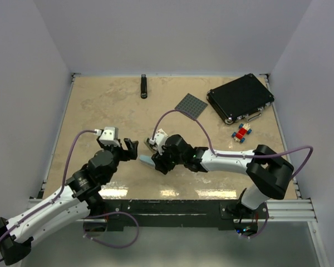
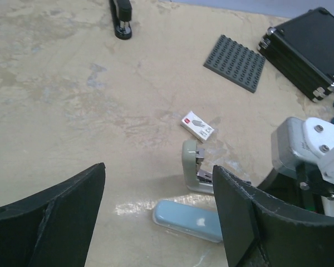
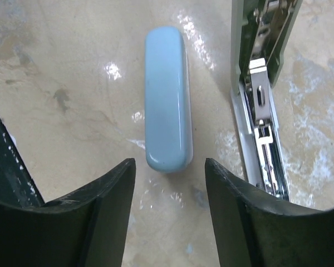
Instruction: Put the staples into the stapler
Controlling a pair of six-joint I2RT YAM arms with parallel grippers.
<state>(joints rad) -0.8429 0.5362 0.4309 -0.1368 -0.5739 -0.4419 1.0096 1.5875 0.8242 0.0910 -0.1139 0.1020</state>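
Observation:
The grey-green stapler (image 3: 259,83) lies swung open on the table, its silvery metal channel (image 3: 260,139) showing. Its pale blue part (image 3: 166,100) lies flat and apart, just in front of it. My right gripper (image 3: 170,173) hovers open just short of the near end of the blue part (image 1: 147,161) and holds nothing. My left gripper (image 2: 158,169) is open and empty up to the left of the blue part (image 2: 186,219), with the stapler (image 2: 190,167) beyond it. The small white staples box (image 2: 197,125) lies just past the stapler. From above, the right arm partly hides the stapler and the box.
At the back stand a slim black stapler (image 1: 144,87), a grey studded baseplate (image 1: 191,105) and a black case (image 1: 240,98). Red-and-blue toy bricks (image 1: 242,133) sit in front of the case. The two grippers (image 1: 132,149) are close together at mid-table.

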